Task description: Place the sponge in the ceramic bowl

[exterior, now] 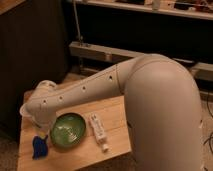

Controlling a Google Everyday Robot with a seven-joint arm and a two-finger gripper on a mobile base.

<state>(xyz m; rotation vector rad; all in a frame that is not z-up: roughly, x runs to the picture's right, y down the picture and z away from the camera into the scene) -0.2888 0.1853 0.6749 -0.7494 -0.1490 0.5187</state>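
The blue sponge [40, 146] lies on the wooden table [115, 112] near its front left corner. Just to its right sits the green ceramic bowl [68, 130], which holds nothing. My white arm reaches across the table from the right. Its wrist ends over the left side of the table, and the gripper [42, 132] hangs down from it directly above the sponge, left of the bowl's rim. The wrist hides most of the gripper.
A white tube with printing [98, 131] lies right of the bowl. A small translucent cup [23, 111] peeks out behind the wrist at the table's left edge. A dark cabinet stands to the left, and a metal rail runs behind the table.
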